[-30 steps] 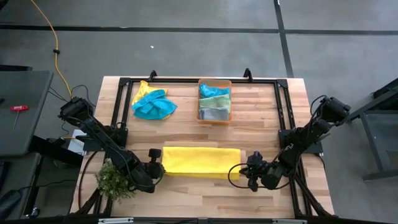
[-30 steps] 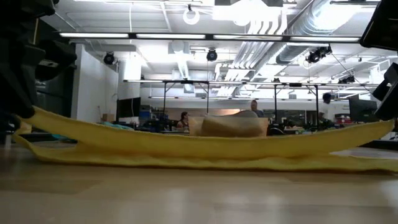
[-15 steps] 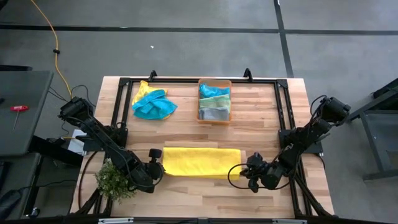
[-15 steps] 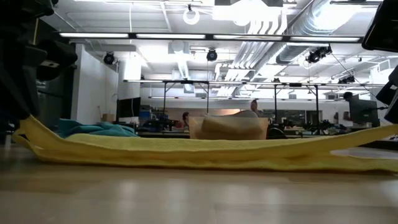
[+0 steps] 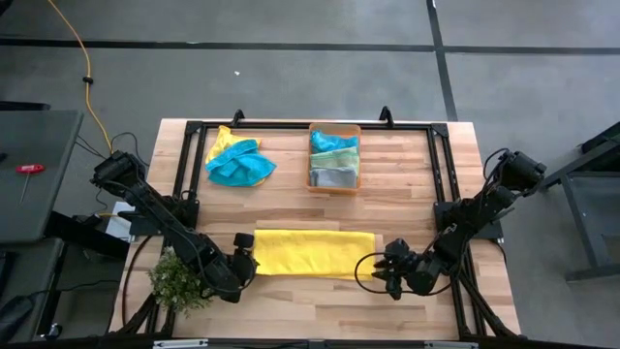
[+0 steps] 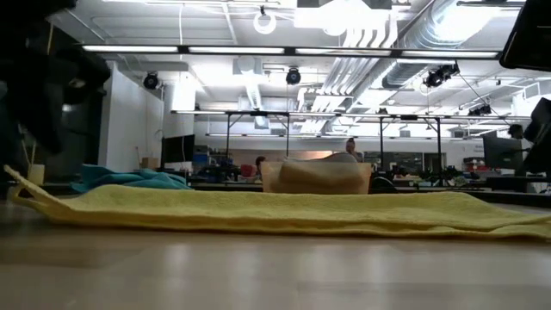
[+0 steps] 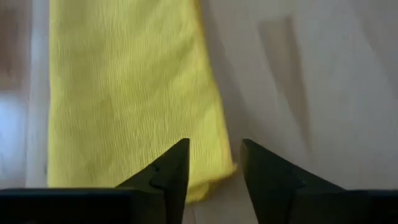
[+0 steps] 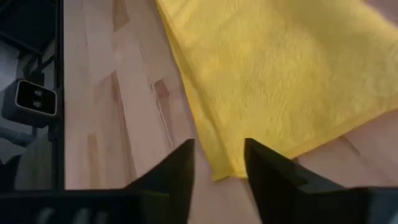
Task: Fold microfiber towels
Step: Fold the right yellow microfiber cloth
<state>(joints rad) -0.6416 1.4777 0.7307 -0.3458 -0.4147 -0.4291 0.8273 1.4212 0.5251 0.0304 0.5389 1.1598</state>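
Yellow towel (image 5: 313, 253) folded flat on surface (image 5: 407, 204), between both end effectors. Left end effector (image 7: 212, 163): fingers parted, holding nothing, towel corner just ahead of tips. Right end effector (image 8: 217, 163): parted, empty, towel corner between tips. High and low views show bin (image 5: 334, 157) with folded towels and teal towel (image 5: 238, 165), well beyond. Low view shows yellow towel lying flat.
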